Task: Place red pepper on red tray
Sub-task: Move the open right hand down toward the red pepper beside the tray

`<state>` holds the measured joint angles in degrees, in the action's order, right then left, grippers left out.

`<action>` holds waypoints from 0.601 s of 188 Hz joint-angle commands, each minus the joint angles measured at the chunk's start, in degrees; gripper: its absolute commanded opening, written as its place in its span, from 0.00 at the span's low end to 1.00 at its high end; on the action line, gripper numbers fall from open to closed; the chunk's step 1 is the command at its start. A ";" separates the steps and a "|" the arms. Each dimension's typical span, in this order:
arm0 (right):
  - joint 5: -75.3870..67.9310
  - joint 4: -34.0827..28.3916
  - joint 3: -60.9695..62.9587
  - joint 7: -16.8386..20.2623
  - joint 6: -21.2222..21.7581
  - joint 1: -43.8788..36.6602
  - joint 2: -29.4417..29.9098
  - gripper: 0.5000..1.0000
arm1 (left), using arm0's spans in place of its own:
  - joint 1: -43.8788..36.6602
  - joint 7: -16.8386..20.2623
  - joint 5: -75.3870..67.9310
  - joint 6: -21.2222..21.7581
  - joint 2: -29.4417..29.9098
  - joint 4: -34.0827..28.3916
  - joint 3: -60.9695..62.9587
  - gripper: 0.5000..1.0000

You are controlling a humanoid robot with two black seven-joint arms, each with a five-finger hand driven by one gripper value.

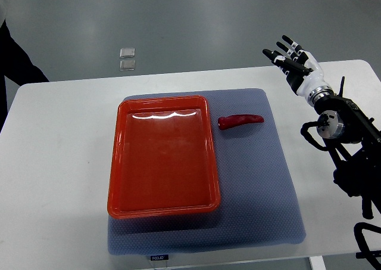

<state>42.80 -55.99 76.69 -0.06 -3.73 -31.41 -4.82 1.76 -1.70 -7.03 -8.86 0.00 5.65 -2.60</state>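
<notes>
At the far left edge a dark sleeve [15,58] of a person shows beside the white bench [53,163]; no left arm of the robot is in view. On the floor beyond the bench lie two small clear squares [127,58].

A grey mat [262,198] covers the middle of the bench. On its left half sits the red tray [164,157], long side running near to far, with nothing in it.

Just right of the tray's far right corner, apart from its rim and resting on the mat, lies the pepper [239,121]. It lies roughly crosswise, its thicker end toward the tray and its thin tip pointing right. It looks light and fairly stiff, with smooth, glossy skin that could slip under hard fingertips. It is narrow and low on the mat, so the best hold is probably a pinch across the thick middle, from the far and near sides, rather than at the tapering tip. The soft mat should let fingertips press down a little to get under it.

Further right, the right hand [297,64] hovers over the far right part of the bench, well apart from the pepper, its fingers [280,56] spread and holding nothing. The task looks not yet begun.
</notes>
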 commanded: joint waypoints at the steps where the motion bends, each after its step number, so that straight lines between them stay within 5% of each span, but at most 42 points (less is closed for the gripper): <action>1: 0.17 0.10 -0.14 -0.02 -0.14 -0.76 -0.10 0.83 | 0.09 -0.06 0.00 0.08 0.00 -0.20 0.41 1.00; 51: 0.79 1.06 -0.66 0.06 0.39 -1.11 -1.33 0.83 | 0.09 0.03 0.00 -0.01 0.00 0.15 -0.03 1.00; 79: 1.05 1.15 -1.19 0.24 6.63 -1.19 -1.42 0.84 | 0.09 0.03 0.00 0.08 0.00 -0.20 -0.12 1.00; 113: 2.64 1.50 -2.42 0.33 8.12 -1.63 -2.38 0.84 | 0.09 0.03 0.00 -0.01 0.00 0.06 -0.12 1.00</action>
<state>44.38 -54.62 75.31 0.22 3.74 -32.87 -6.77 1.85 -1.67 -7.02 -8.83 0.00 5.49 -2.72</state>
